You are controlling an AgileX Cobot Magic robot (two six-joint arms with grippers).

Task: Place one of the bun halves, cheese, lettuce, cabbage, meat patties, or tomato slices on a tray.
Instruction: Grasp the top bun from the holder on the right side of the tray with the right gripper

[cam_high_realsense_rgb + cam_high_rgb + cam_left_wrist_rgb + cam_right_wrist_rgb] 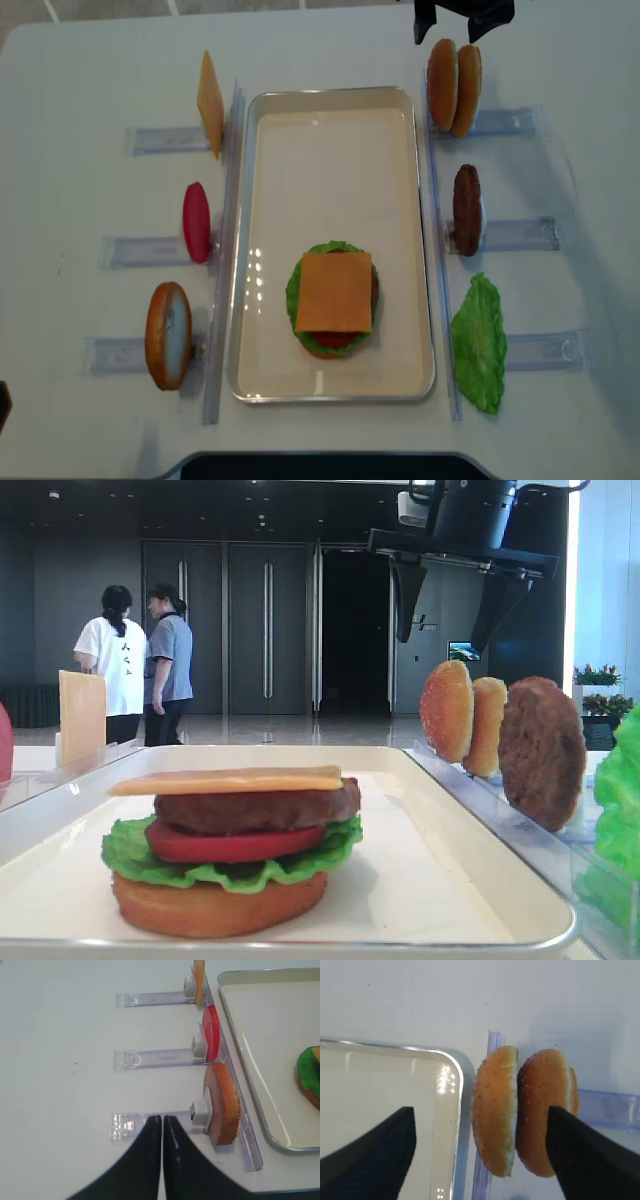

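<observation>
Two seeded bun halves [495, 1110] stand on edge side by side in a clear rack right of the white tray [452, 1110]. My right gripper [480, 1109] hangs open above them, one finger over the tray corner and the other over the outer bun [542, 1090], touching neither. From above, the right gripper [457, 28] is just behind the bun halves [453, 88]. The tray [420, 200] holds a stack topped by cheese [335, 292] over patty, tomato, lettuce and a flat bun. My left gripper [161, 1118] is shut and empty over the table left of a flat bun [222, 1105].
On the right racks stand a meat patty [466, 210] and a lettuce leaf [480, 345]. The left racks hold a cheese slice [210, 105], a tomato slice [196, 222] and a flat bun [168, 335]. Two people stand far in the background [140, 665].
</observation>
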